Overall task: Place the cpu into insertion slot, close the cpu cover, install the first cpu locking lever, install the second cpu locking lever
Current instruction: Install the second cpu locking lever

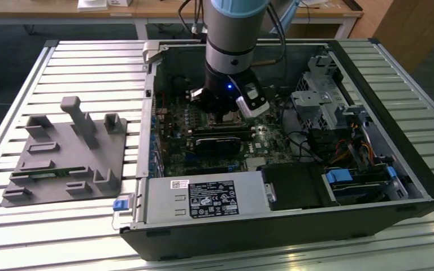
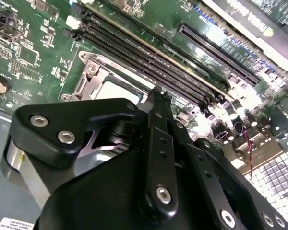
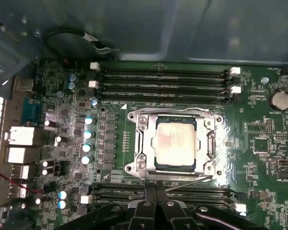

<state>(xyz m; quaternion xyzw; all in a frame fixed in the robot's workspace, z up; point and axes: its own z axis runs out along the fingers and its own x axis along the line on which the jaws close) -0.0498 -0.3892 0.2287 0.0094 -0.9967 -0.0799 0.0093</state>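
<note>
The chip [image 3: 175, 143] was a small flat square with a dull silver-bronze top, faintly mottled where the light caught it. In the first wrist view it lay flat in the socket [image 3: 178, 168] on the green board [image 3: 259, 139], and the silver cover frame [image 3: 143, 143] lay down around it, so that the chip showed through the frame's square window. Screws sat at the frame's corners. A thin metal lever [image 3: 189, 182] ran slanting along the edge of the frame nearest the gripper — whether it was hooked down could not be told.

Rows of long black memory slots [image 3: 163, 81] lay on the far side of the socket, and another row lay between the socket and the gripper [image 3: 156, 200].

The gripper's two black fingers [image 3: 149, 197] stood side by side with no gap visible between them, closed and holding nothing. Their tips sat just short of the frame's near edge, close to the lever, over the near row of slots; contact with the lever could not be made out. In the second wrist view the closed fingers [image 2: 159, 103] pointed at the same frame [image 2: 93, 79].

In the exterior view the arm [image 1: 232, 45] reached straight down into the open computer case [image 1: 398, 169], the gripper [image 1: 222, 116] low over the board — a grey holder block [image 1: 70, 152] stood well apart on the slatted table [image 1: 21, 226], at the exterior view's left.
</note>
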